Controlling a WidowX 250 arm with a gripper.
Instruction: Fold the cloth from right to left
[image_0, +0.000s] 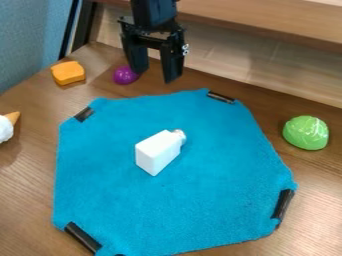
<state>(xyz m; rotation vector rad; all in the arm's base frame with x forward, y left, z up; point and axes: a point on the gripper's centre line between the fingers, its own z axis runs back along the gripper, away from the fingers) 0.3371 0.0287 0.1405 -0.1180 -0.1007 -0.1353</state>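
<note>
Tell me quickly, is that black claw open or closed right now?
Gripper: open, fingers apart, holding nothing, near the far edge of the blue cloth.

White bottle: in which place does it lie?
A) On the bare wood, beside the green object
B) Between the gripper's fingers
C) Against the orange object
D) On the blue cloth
D: the blue cloth shows all around the white bottle.
</note>
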